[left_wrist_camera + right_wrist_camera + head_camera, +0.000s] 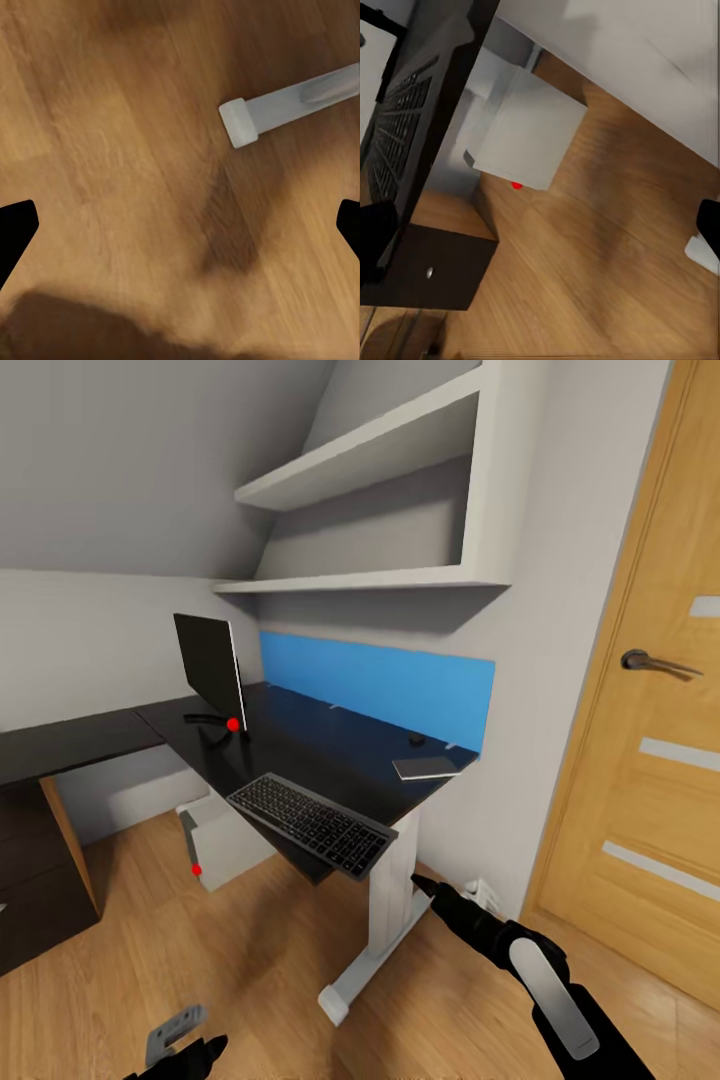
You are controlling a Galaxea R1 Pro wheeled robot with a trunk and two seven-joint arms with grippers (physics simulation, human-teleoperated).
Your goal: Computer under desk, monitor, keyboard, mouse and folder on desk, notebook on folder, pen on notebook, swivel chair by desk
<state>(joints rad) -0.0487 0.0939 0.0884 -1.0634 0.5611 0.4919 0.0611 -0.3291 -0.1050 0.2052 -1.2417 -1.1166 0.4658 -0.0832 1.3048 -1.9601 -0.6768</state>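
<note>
The black-topped desk (pixel 330 745) carries the monitor (pixel 210 665) at its back left. The keyboard (pixel 310 822) lies at an angle, overhanging the desk's front edge. A tiny black mouse (pixel 416 739) and the grey notebook (pixel 425 767) sit at the right end by the wall. Under the desk stands the grey computer (pixel 225 840), also seen as computer (pixel 529 135). My right gripper (pixel 432 890) hovers open, low beside the white desk leg (pixel 385 900). My left gripper (pixel 190 1050) is open over the floor. The folder, pen and swivel chair are out of view.
A blue wall panel (pixel 380 685) runs behind the desk, with white shelves (pixel 380 575) above it. A wooden door (pixel 640 760) stands at the right. The dark drawer unit (pixel 40 860) is at the left. The desk's white foot (pixel 244 124) lies on the plank floor.
</note>
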